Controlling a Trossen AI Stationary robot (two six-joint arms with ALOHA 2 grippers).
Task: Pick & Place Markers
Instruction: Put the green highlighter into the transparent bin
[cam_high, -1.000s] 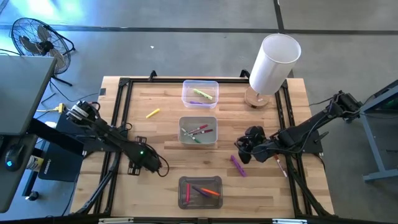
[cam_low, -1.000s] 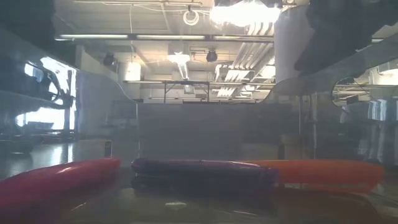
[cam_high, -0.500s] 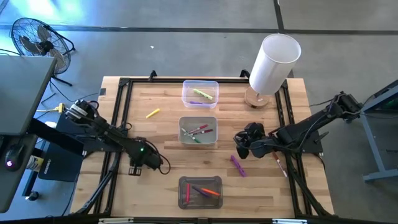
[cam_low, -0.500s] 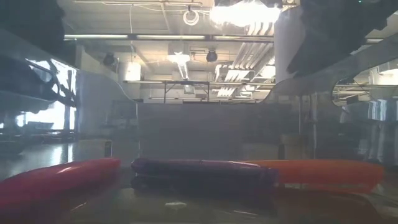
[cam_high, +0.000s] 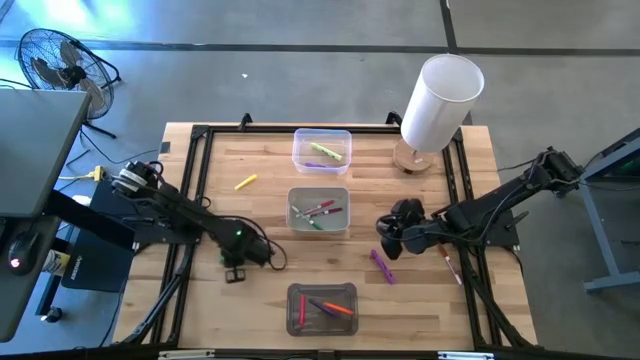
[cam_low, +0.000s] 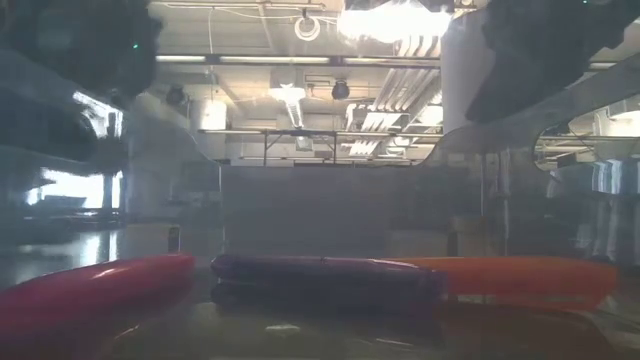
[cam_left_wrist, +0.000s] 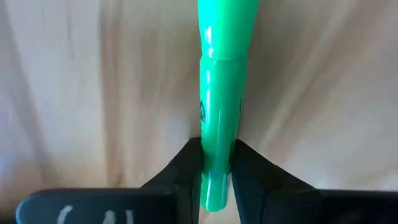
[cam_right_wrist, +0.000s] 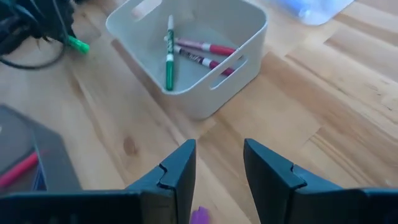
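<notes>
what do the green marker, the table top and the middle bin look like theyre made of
Green marker: likely glossy plastic, with bright highlights along its barrel.
Table top: light wood planks, grain and seams visible, matte finish.
Middle bin: probably opaque white plastic, with thin moulded walls and a handle slot.

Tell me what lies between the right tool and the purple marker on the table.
Nothing: in the high view only bare wood separates the open right tool from the purple marker. The right wrist view shows the marker's tip just past the fingers.
</notes>
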